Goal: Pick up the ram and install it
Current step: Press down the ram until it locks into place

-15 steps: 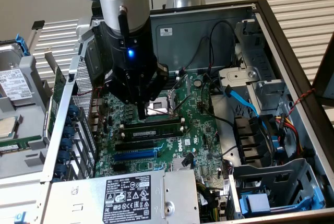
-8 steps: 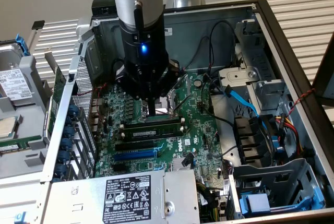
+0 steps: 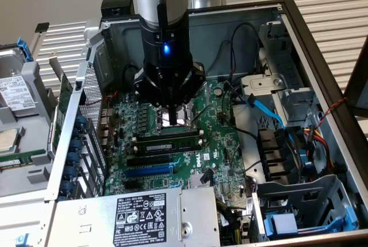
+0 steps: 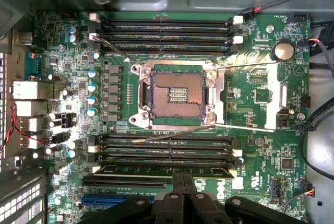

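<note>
The ram (image 3: 167, 141) is a dark green stick with black chips. It lies along one of the black memory slots on the motherboard, between the slot's pale end latches. In the wrist view the ram (image 4: 167, 171) sits in the slot of its bank farthest from the CPU socket (image 4: 177, 93). My gripper (image 3: 172, 121) hangs straight down over the board, its tips just above the ram's middle on the socket side. The gripper (image 4: 183, 178) is shut, its two dark fingers pressed together with nothing showing between them. Whether the tips touch the ram I cannot tell.
A blue expansion slot (image 3: 150, 171) and a black slot lie in front of the ram, nearer the exterior camera. The power supply (image 3: 144, 218) is at the case's near end, and a drive cage with cables (image 3: 287, 143) is at the exterior view's right. A second bank of memory slots (image 4: 164, 33) lies across the socket.
</note>
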